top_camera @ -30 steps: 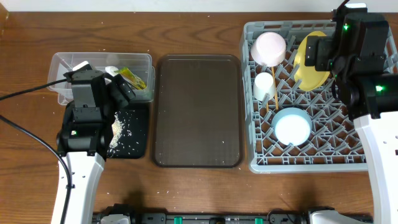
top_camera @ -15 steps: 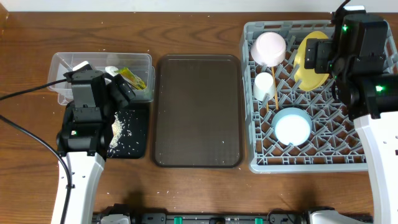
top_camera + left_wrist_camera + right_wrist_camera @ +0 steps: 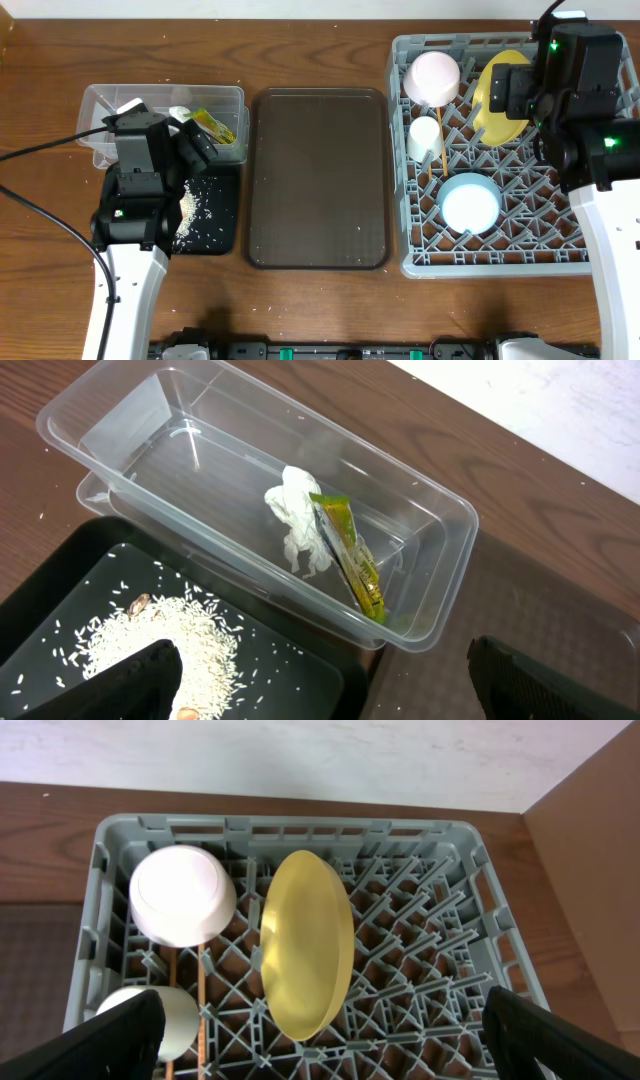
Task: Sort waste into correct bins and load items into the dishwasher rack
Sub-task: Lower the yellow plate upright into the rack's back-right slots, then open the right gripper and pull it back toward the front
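Note:
The clear tub (image 3: 420, 520) holds a crumpled white tissue (image 3: 298, 520) and a yellow-green wrapper (image 3: 350, 550). Loose rice crumbs (image 3: 150, 635) lie on the black tray (image 3: 225, 235) beside the tub. My left gripper (image 3: 325, 690) hovers open and empty over the tray's edge near the tub. In the grey dishwasher rack (image 3: 500, 262) sit a white bowl (image 3: 432, 77), a small white cup (image 3: 424, 138), a light blue dish (image 3: 470, 203), a yellow plate (image 3: 307, 945) on edge and two chopsticks (image 3: 201, 1010). Above the plate my right gripper (image 3: 330, 1040) stands open, holding nothing.
A large dark brown serving tray (image 3: 318, 180) lies between the bins and the rack. A black cable (image 3: 40, 215) runs across the table at the left. The rack reaches close to the table's right and back edges.

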